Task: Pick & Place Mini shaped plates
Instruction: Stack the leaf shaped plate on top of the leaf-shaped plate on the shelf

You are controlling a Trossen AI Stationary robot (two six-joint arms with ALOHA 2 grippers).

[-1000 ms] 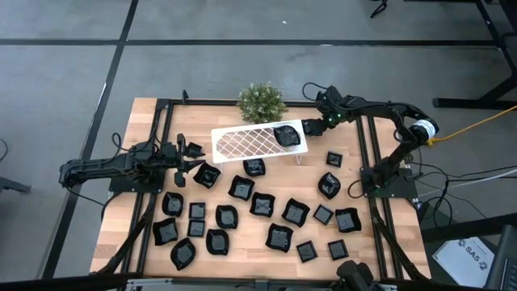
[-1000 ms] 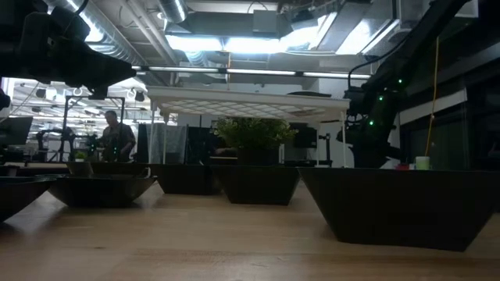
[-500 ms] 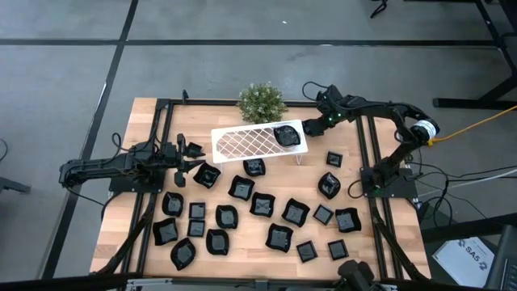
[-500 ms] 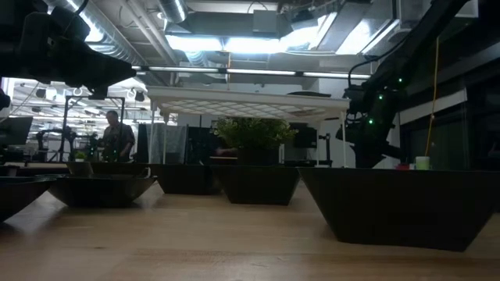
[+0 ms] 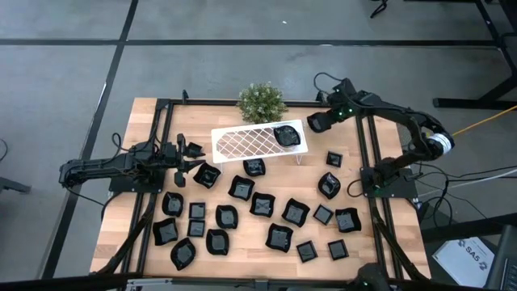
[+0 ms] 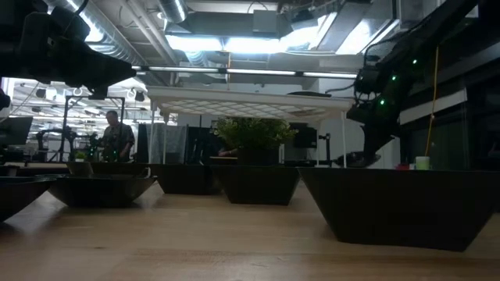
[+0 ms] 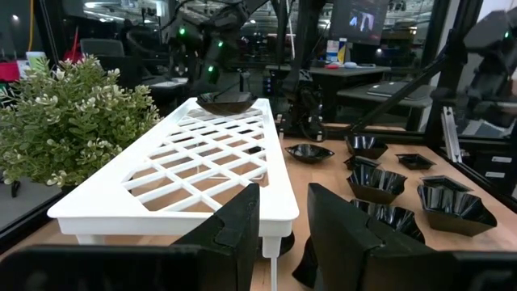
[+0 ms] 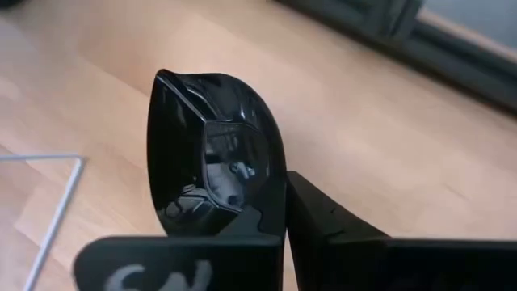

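My right pincer (image 5: 311,124) hangs just beside the right end of the white lattice-patterned rectangular rack (image 5: 242,144), its fingers clamped tight on the rim of a glossy black leaf-shaped mini plate (image 8: 216,158), smooth, pointed at one end, with a squarish well that mirrors the room. My own dark fingers cut off that plate's lower edge. One more shiny black dish (image 5: 285,135) sits on top of the rack at its right end. The remaining black mini plates (image 5: 260,204), square, round and wavy-rimmed, lie scattered over the pale wooden table (image 5: 121,210) in front of the rack. A small green bushy plant (image 5: 261,102) stands just behind the rack. My left pincer (image 5: 194,158), fingers parted and holding nothing, waits at the rack's left end.
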